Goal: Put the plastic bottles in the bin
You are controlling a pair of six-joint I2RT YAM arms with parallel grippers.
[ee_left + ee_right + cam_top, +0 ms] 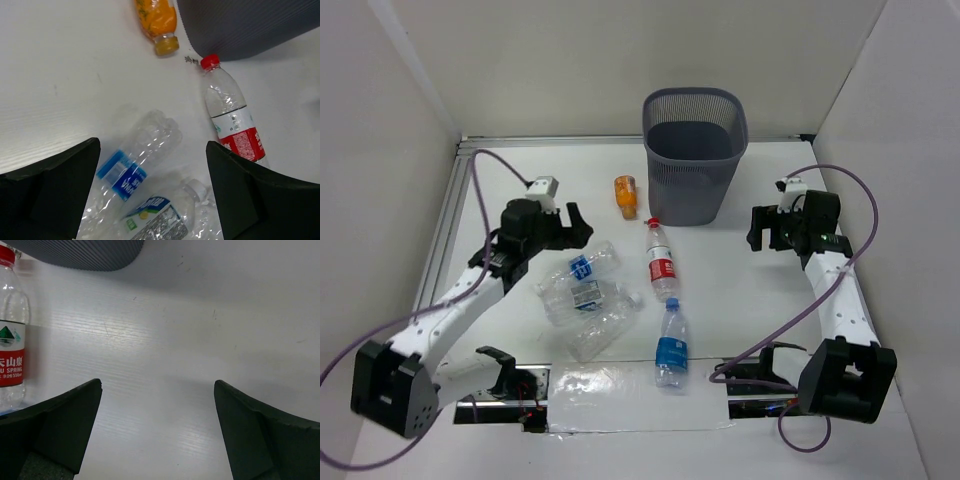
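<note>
Left wrist view: small orange plastic bottle point(157, 20) cut off by top edge; dark grey mesh bin point(250, 25) shows lower wall only. Right wrist view: clear red-labelled plastic bottle point(12, 330) cropped at left edge.

White arms point(460, 305), black joints point(525, 225), purple cables point(471, 185)

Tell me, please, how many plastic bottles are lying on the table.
6. Orange bottle beside the bin; red-labelled bottle in front of it; nearest bottle alone toward the bases; three heaped centre-left: blue-labelled bottle, white-capped bottle, unlabelled bottle. More may hide beneath.
</note>
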